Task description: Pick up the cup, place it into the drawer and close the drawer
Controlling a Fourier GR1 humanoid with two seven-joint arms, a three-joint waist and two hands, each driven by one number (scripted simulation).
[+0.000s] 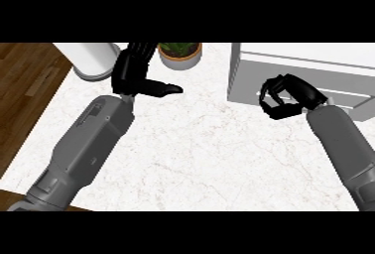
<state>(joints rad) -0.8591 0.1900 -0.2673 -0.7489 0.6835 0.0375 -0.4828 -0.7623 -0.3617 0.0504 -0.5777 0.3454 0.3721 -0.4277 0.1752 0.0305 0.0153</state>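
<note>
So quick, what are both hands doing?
Left hand: open, fingers straight, holding nothing.
Right hand: fingers curled; whether it holds anything cannot be told.

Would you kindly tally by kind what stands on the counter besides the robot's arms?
White cylinder: 1
Potted plant: 1
White drawer unit: 1
Total: 3
No cup shows; the right hand is curled at the unit's front.
</note>
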